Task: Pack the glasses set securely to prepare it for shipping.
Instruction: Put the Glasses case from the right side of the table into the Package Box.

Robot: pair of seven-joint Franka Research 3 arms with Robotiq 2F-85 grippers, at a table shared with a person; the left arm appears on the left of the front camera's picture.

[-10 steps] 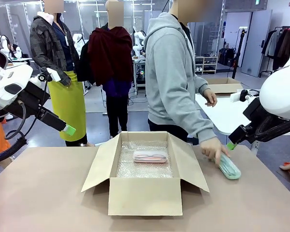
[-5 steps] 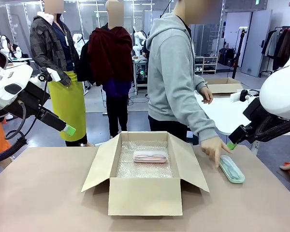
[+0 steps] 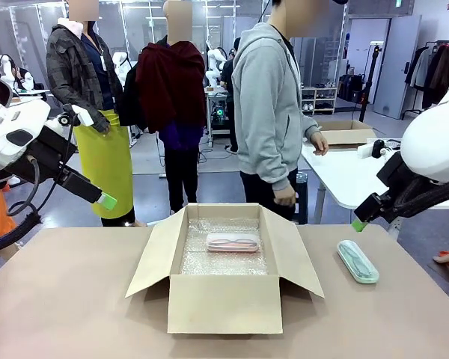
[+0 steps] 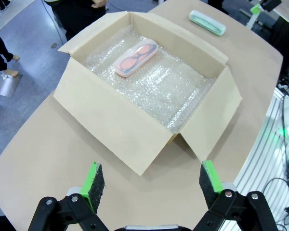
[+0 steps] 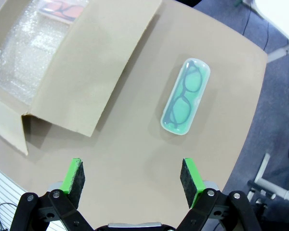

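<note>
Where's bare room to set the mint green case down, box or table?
Inside the cardboard box, the bubble wrap between the pink case and the near wall is bare. The table left of the box is wide open. Tightest: the strip between the right flap and the mint green case.

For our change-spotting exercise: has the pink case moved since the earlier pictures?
No. The pink case keeps its spot near the far wall of the cardboard box.
</note>
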